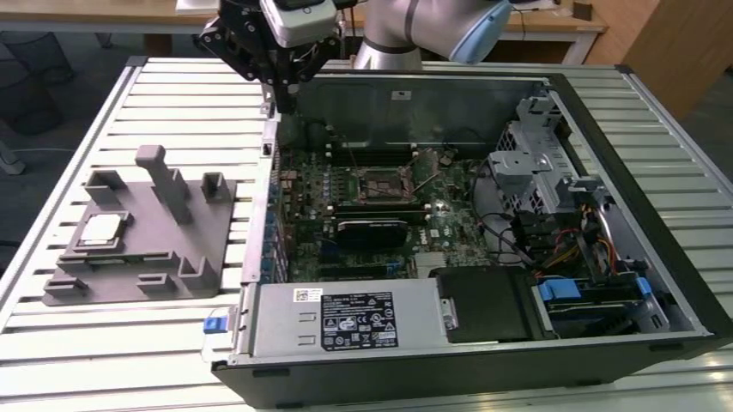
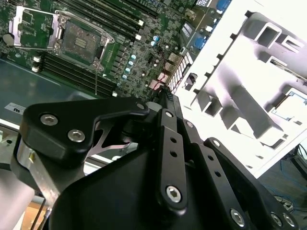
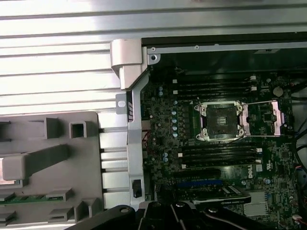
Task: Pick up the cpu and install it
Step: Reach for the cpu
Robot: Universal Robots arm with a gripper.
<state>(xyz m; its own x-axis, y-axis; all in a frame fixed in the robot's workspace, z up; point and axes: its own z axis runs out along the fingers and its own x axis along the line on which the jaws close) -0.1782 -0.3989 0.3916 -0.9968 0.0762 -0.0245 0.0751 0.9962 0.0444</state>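
Over the rim of the computer case (image 1: pixel 458 79) my gripper (image 1: pixel 283 88) hung (how far open, I couldn't tell); the cpu (image 1: pixel 101 229) lay well toward the exterior view's left, on the grey tray (image 1: pixel 172 257).

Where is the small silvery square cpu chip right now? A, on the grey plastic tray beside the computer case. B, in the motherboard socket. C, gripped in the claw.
A: the small flat silvery square cpu lies in a recess of the grey plastic tray with upright posts, at the exterior view's left of the open black computer case.
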